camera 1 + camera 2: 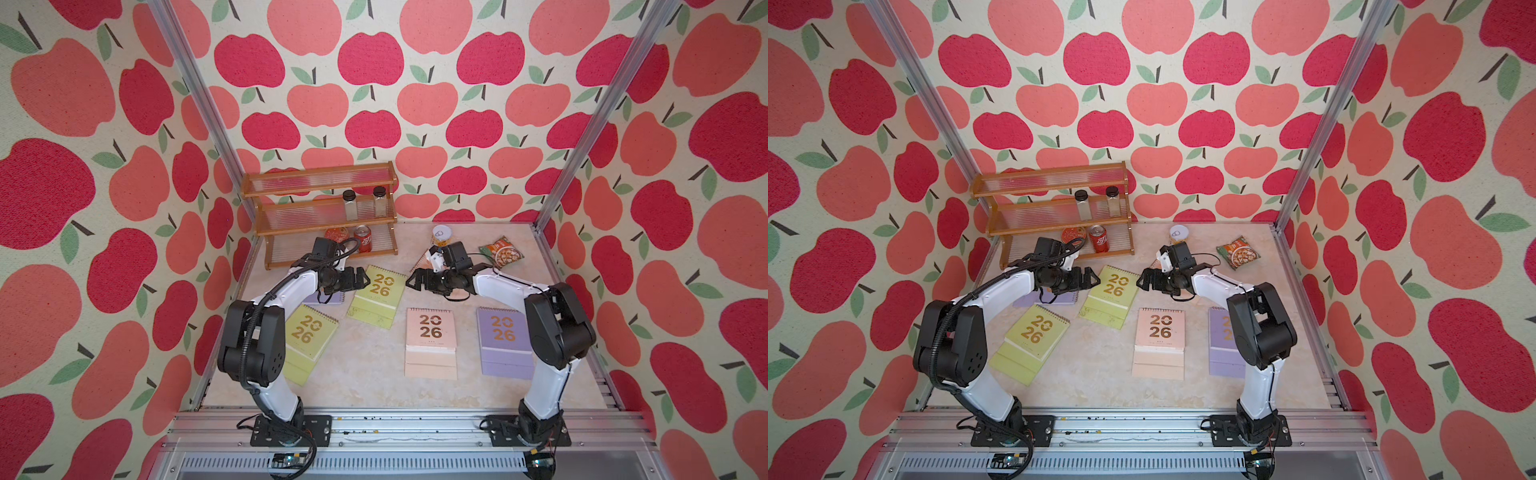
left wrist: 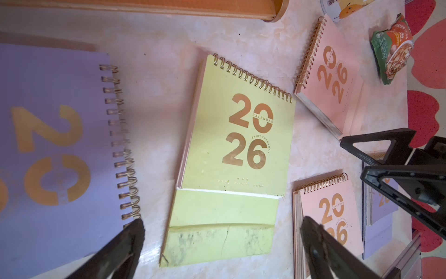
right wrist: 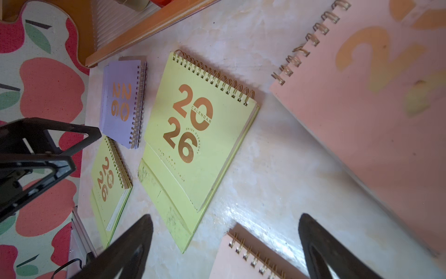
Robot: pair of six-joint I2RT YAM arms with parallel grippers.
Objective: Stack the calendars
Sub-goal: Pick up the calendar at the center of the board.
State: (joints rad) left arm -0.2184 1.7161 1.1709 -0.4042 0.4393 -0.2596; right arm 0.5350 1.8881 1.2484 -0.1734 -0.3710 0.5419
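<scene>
Stacking has not begun, by my reading: the six calendars (image 1: 376, 303) lie flat on the desk (image 1: 365, 374), none on another. The centre yellow-green calendar (image 2: 241, 135), left yellow-green calendar (image 1: 309, 336) and left lilac calendar (image 1: 328, 298) are by the left arm, and the front pink calendar (image 1: 431, 336), right lilac calendar (image 1: 503, 336) and back pink calendar (image 2: 330, 79) by the right. The left gripper (image 1: 365, 279) and right gripper (image 1: 411, 279) hang wide open and empty, facing each other, so the next move calls for choosing a base and working a jaw under a thin cover. The wooden rack (image 1: 320, 169) holds two jars (image 1: 350, 204) on its middle tier, and a red can (image 1: 362, 239) beside a red tin (image 1: 336, 235) below.
</scene>
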